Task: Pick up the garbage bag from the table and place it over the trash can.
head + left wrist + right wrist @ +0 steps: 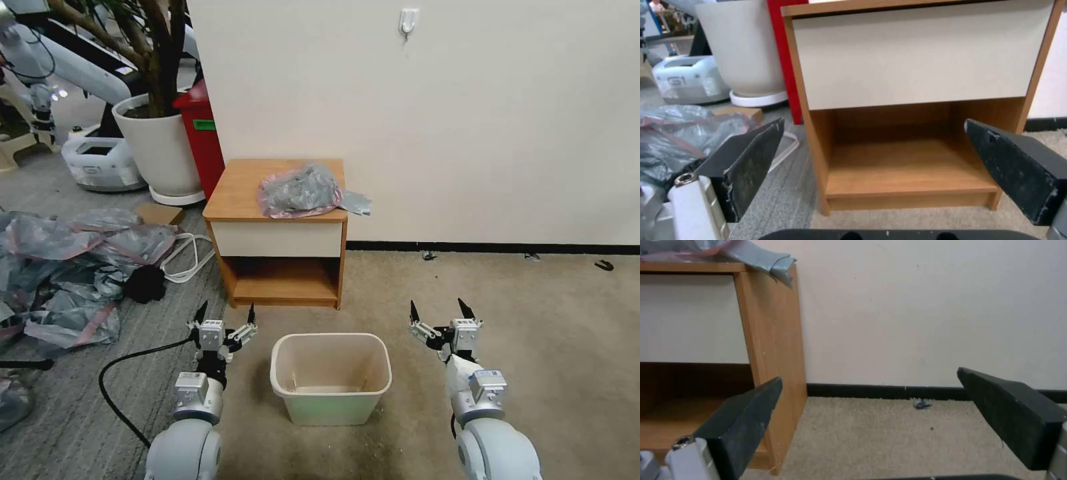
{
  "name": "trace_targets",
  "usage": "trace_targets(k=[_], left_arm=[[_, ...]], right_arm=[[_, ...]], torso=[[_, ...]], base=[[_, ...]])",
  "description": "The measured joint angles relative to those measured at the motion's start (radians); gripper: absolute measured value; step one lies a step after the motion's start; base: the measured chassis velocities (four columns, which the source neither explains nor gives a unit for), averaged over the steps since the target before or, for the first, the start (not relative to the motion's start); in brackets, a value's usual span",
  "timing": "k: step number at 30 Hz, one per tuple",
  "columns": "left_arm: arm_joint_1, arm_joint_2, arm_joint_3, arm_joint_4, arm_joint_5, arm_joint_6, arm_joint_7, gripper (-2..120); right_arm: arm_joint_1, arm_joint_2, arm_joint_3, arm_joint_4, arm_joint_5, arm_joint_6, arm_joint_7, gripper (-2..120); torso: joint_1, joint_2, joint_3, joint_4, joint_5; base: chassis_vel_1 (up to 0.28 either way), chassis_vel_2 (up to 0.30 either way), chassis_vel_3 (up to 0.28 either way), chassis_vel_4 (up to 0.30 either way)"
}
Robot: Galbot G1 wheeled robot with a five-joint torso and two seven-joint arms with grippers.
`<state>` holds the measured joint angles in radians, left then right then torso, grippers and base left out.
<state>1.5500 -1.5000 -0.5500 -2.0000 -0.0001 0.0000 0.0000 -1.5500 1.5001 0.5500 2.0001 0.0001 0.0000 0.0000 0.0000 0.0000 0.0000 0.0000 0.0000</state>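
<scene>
Office-like robot test room, beige carpet (pixel 547 320) and plain white wall (pixel 480 120), another white robot base (pixel 100 160) at ten o'clock, potted tree (pixel 157 133), cables (pixel 120 373) trailing on the floor

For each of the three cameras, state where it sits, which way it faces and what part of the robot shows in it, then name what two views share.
Head view: high on the robot, facing forward and down at the table carrying the garbage bag, the trash can in front; left gripper and right gripper both open.
Left wrist view: low, facing the table's cream drawer front and lower shelf; its own fingers frame it.
Right wrist view: low, facing the table's right side and the wall; its fingers show.
Shared: both wrist views see the table.
</scene>
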Motion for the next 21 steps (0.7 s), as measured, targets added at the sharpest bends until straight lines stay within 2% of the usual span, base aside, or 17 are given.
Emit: trace_targets(k=[21], left_arm=[[0.0,0.0,0.0,0.0,0.0,0.0,0.0,100]], right_arm=[[0.0,0.0,0.0,0.0,0.0,0.0,0.0,100]], torso=[[0.0,0.0,0.0,0.0,0.0]], base=[[0.0,0.0,0.0,0.0]])
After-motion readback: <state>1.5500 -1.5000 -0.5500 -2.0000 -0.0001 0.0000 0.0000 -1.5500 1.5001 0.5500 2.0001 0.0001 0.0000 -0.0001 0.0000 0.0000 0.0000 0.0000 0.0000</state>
